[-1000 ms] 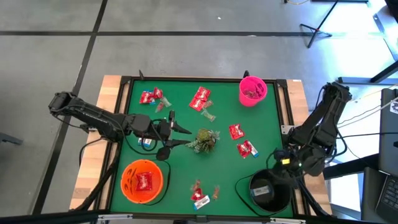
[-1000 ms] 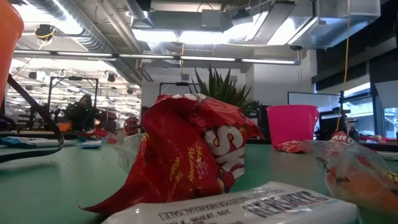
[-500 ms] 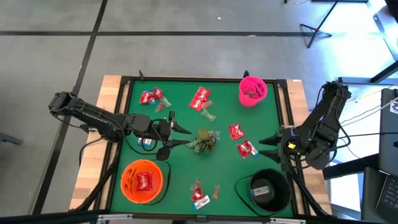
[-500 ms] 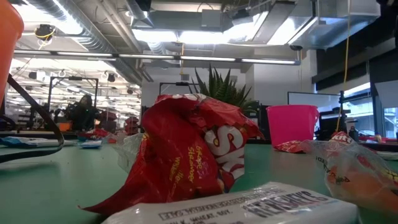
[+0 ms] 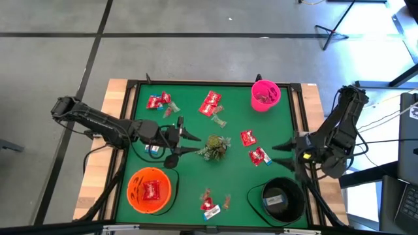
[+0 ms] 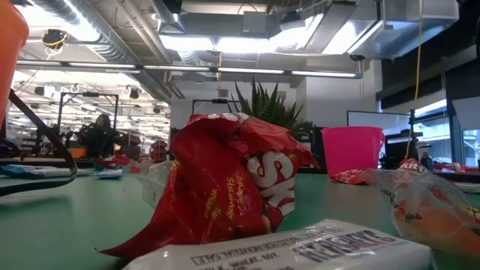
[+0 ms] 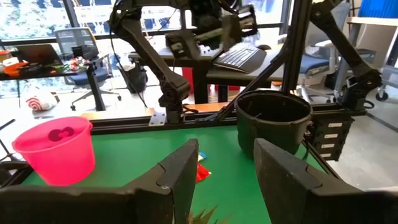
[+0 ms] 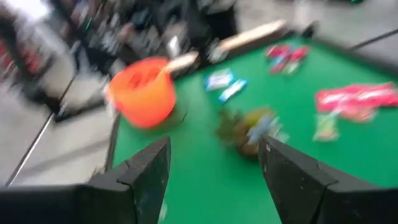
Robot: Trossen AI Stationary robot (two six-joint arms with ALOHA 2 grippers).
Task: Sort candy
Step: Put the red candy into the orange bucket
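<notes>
High view: the right end effector [image 5: 282, 154] has been lifted from the black bowl [image 5: 283, 200], spread wide and empty, toward red candy [image 5: 258, 156] lying on the bench [image 5: 287, 111]; the left end effector [image 5: 189, 142] waits wide beside the green sprig [image 5: 214, 147].

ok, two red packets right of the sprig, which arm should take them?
Right, probably. The right tool is open at the table's right edge, close beside the two red packets. The left tool, also open, sits across the green sprig from them.
</notes>
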